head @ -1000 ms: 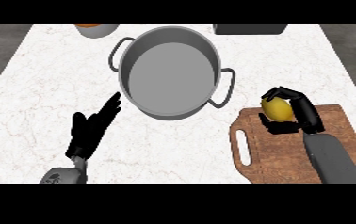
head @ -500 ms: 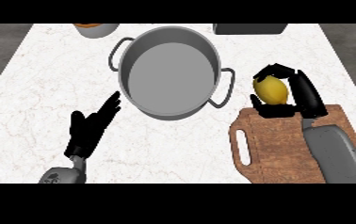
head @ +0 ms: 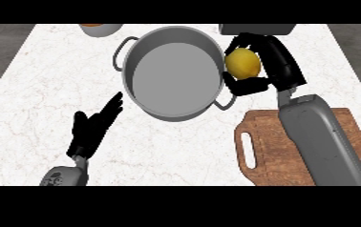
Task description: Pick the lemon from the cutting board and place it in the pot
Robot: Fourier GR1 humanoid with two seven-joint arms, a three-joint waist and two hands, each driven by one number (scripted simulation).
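Observation:
My right hand (head: 276, 67) is curled round the yellow lemon (head: 242, 63) and holds it just beside the right rim of the grey pot (head: 173, 33), above the pot's right handle. The pot stands in the middle of the counter and its inside shows nothing. The wooden cutting board (head: 262, 141) lies at the lower right, partly hidden by my right forearm. My left hand (head: 91, 128) rests open at the lower left, fingers pointing toward the pot.
An orange-filled bowl (head: 99, 28) sits at the back left edge of the white marble counter (head: 49, 78). A dark grey object (head: 257, 28) lies at the back, behind my right hand.
My right hand has lifted the lemon off the cutting board and carried it up and left to the pot's right rim. The left hand has not moved.

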